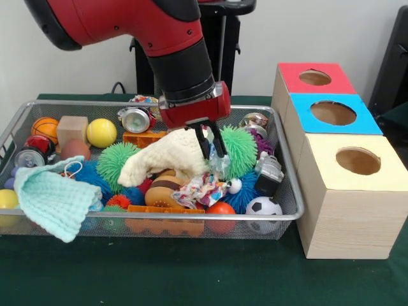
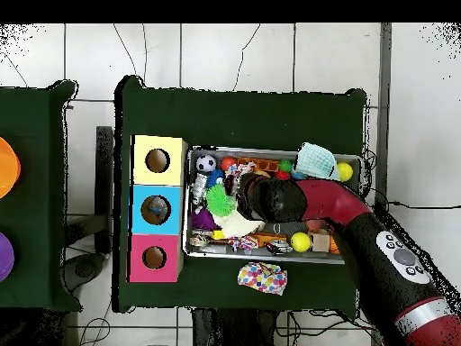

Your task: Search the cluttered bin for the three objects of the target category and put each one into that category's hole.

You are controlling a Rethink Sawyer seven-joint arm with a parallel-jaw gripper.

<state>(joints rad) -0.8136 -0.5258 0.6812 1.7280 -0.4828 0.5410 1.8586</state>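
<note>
1. My arm — glossy red shell, rounded, with a black cylindrical wrist section below it.
2. Red boxy block under the wrist, silver band along its top edge.
3. Gripper — thin black fingers.
4. Overhead view: black forearm with a grey button pad, red-and-silver ring near the base.

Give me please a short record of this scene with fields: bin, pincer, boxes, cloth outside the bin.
bin: wire basket crowded with balls, spiky toys, cloths
pincer: pincer down in the bin, beside the cream knitted cloth; open or shut cannot be told
boxes: red box, blue box, yellow box, each with a round hole on top
cloth outside: spotted cloth on the green table
</note>
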